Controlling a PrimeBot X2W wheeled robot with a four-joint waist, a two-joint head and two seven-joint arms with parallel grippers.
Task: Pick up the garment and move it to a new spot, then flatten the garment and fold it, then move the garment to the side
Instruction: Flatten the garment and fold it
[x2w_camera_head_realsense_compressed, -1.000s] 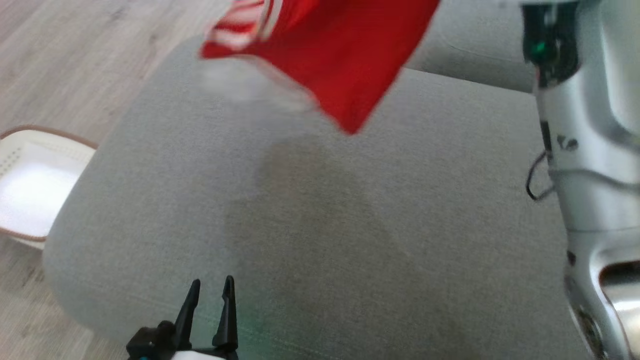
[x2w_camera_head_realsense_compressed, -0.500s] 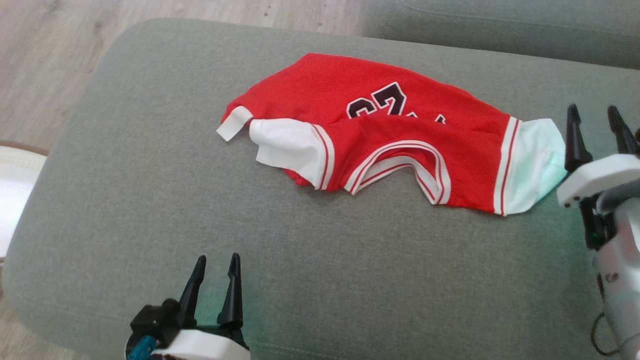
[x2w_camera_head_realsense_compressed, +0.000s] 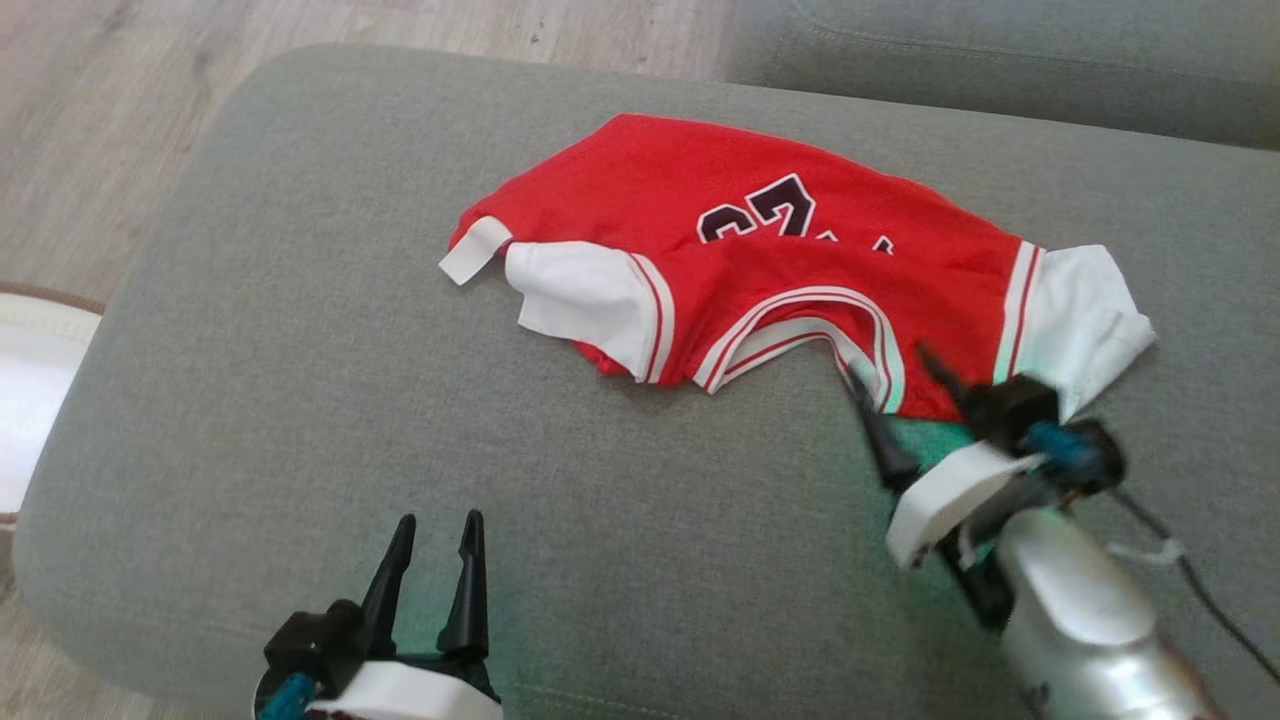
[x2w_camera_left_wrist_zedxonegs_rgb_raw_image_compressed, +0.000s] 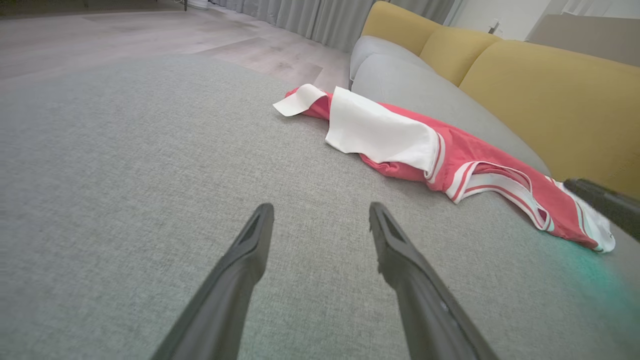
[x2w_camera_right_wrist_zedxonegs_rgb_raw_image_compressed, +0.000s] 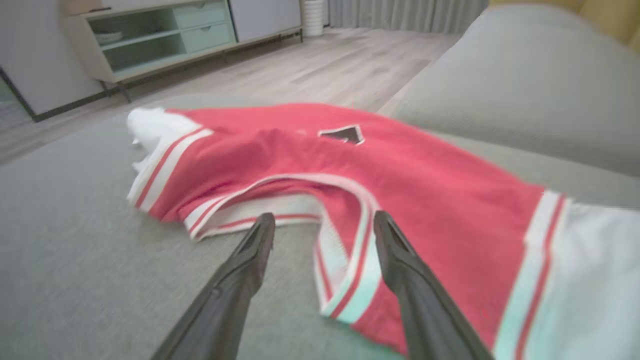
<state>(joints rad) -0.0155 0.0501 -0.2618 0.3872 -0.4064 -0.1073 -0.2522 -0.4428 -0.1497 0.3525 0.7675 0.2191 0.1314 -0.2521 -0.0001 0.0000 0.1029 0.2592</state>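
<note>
Red jersey (x2w_camera_head_realsense_compressed: 760, 260) lies rumpled on the grey sofa seat (x2w_camera_head_realsense_compressed: 300, 350), toward its far right part in the head view, not flat. A fold across the chest hides part of the dark number. One white sleeve (x2w_camera_head_realsense_compressed: 580, 295) is at the jersey's left end, the other at its right end near the right arm. The neckline trim (x2w_camera_head_realsense_compressed: 800, 335) faces the robot.

Right tool (x2w_camera_head_realsense_compressed: 888, 362): fingers spread apart, gripping nothing, tips at the near edge of the jersey. In the right wrist view the neckline trim (x2w_camera_right_wrist_zedxonegs_rgb_raw_image_compressed: 350, 260) runs between the two fingers; I can't tell whether they touch the cloth.

Left tool (x2w_camera_head_realsense_compressed: 438, 518): also open and empty, over bare seat near the front edge, well apart from the jersey (x2w_camera_left_wrist_zedxonegs_rgb_raw_image_compressed: 450, 155).

White basket (x2w_camera_head_realsense_compressed: 30, 380) sits on the wood floor (x2w_camera_head_realsense_compressed: 100, 100) at the left edge. Yellow back cushions (x2w_camera_left_wrist_zedxonegs_rgb_raw_image_compressed: 550, 95) are behind the seat.
</note>
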